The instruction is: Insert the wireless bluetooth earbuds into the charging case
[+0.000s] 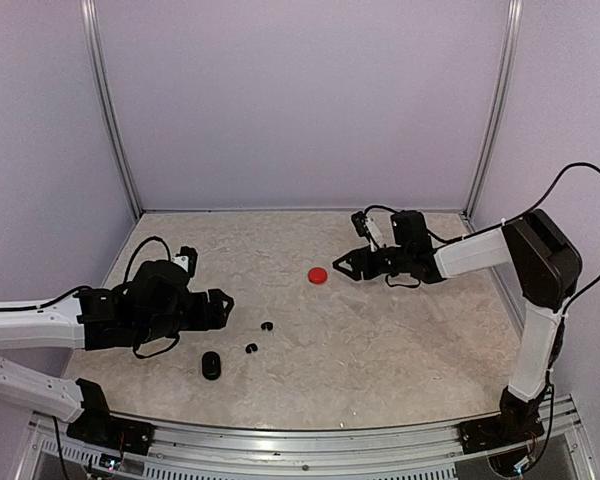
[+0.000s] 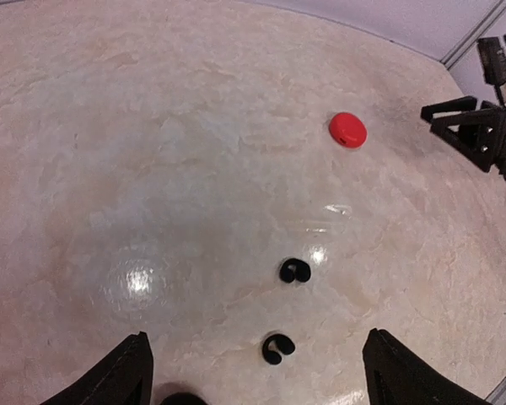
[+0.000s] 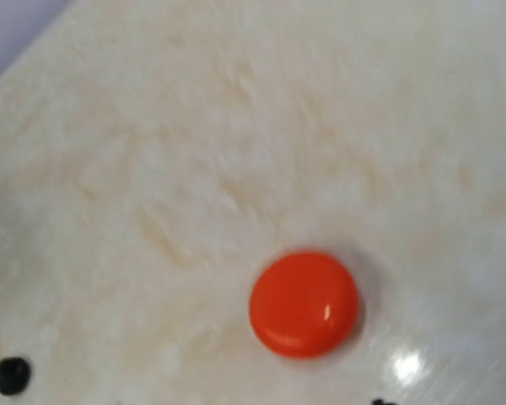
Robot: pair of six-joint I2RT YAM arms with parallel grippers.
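I have two black buds loose on the table (image 1: 400, 350): the near bud (image 2: 277, 348) lies just ahead of the left gripper (image 1: 226, 300), inside the line of its fingers, and the far bud (image 2: 294, 271) lies a little beyond it. The black case (image 1: 211, 365) sits close by the root of those jaws, which stand wide and empty. The red case (image 1: 318, 274), closed, lies just off the tips of the right gripper (image 1: 342, 266) without touching; I read those jaws as partly parted, holding nothing.
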